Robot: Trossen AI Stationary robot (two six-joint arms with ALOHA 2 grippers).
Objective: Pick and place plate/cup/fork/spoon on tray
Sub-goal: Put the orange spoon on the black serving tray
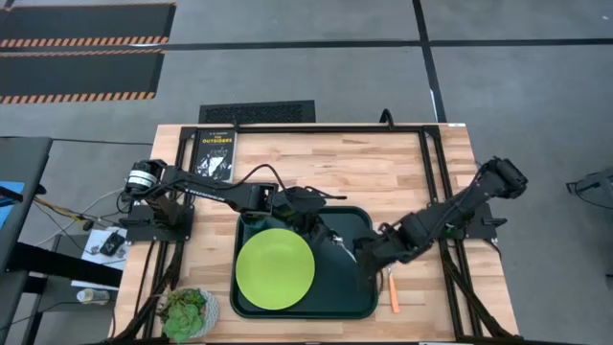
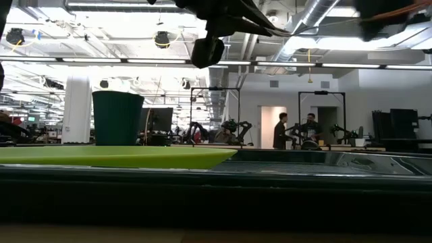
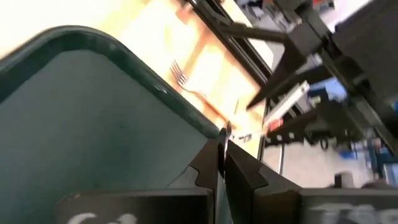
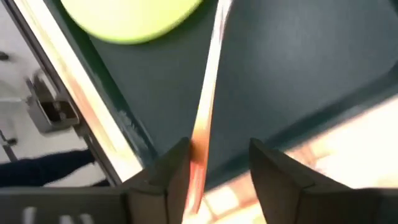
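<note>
The tray [image 1: 345, 297] lay at the near middle of the table, and about half the job looked done. The plate [image 1: 275, 268] rested flat on the tray's left half. The cup [image 2: 118, 118] stood upright behind the plate in the low view, apparently on the tray's far left corner, though the left arm covered that spot from above, so its footing could not be confirmed. The fork [image 1: 393, 292] was not yet placed: it lay on the bare table just beside the tray's right rim, and looked like the last item to fetch. The spoon [image 4: 202, 124] was the item in hand. Its metal end reached in over the tray floor toward the plate, while its red-orange handle ran back between the fingers of the right gripper [image 1: 366, 257] at the tray's right side. Those jaws stood apart, with the handle against one finger and a clear gap to the other, so they looked loosened rather than clamped. The spoon did not yet lie on the tray. The left gripper [image 3: 222, 134] hung over the tray's far middle, jaws pressed together on the spoon's metal end.
</note>
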